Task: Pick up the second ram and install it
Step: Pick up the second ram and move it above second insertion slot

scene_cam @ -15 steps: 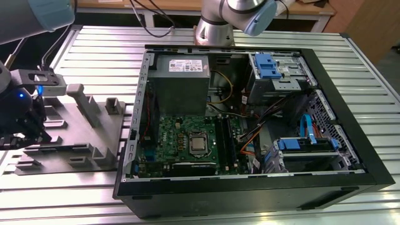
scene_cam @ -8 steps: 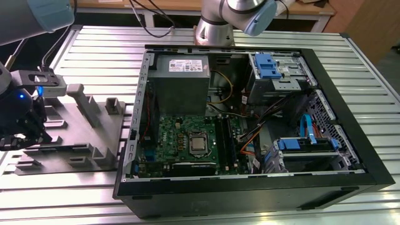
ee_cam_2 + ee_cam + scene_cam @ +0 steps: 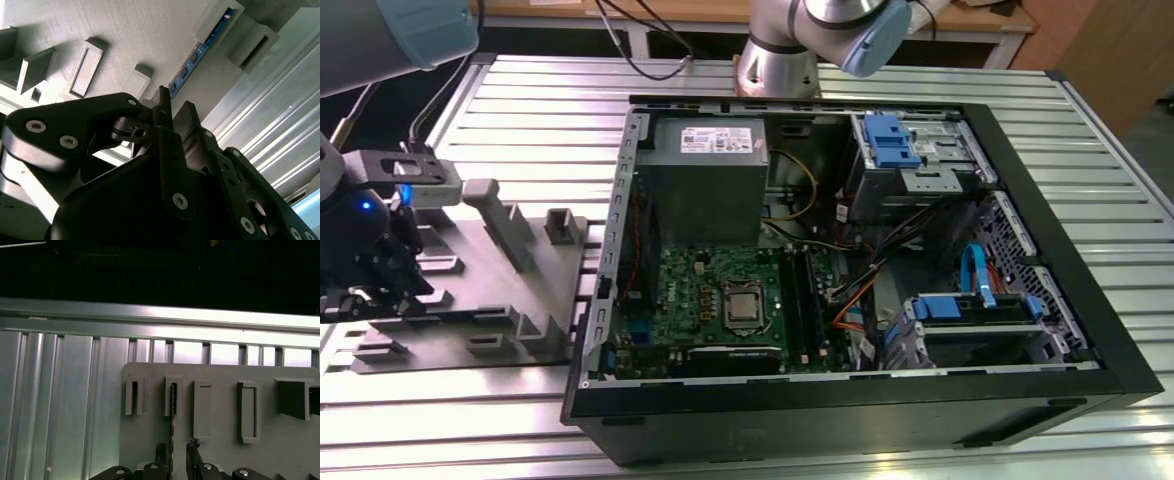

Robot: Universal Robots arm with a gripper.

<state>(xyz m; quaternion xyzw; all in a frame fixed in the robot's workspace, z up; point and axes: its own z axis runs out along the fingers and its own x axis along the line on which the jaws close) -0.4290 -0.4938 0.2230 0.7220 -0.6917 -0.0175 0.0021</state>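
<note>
The second ram (image 3: 173,410) stands on edge in a slotted holder of the grey plastic tray (image 3: 220,440), a thin dark strip running toward my gripper (image 3: 175,452). In the second wrist view the ram (image 3: 200,50) shows blue patches along its edge. My gripper (image 3: 175,107) is open and straddles the ram's near end, one fingertip (image 3: 160,450) on each side with small gaps. In the exterior view the gripper (image 3: 374,270) hangs over the tray (image 3: 494,300) at the view's left. The green circuit board (image 3: 720,300) with its long black slots (image 3: 803,300) lies inside the open computer case (image 3: 854,390).
Upright ribs (image 3: 500,215) and empty pockets (image 3: 247,412) rise from the tray. The tray and case rest on a ribbed aluminium table (image 3: 547,90). Inside the case are a power supply (image 3: 707,170), cables (image 3: 881,260) and blue drive brackets (image 3: 887,140). The arm's base (image 3: 781,60) stands behind the case.
</note>
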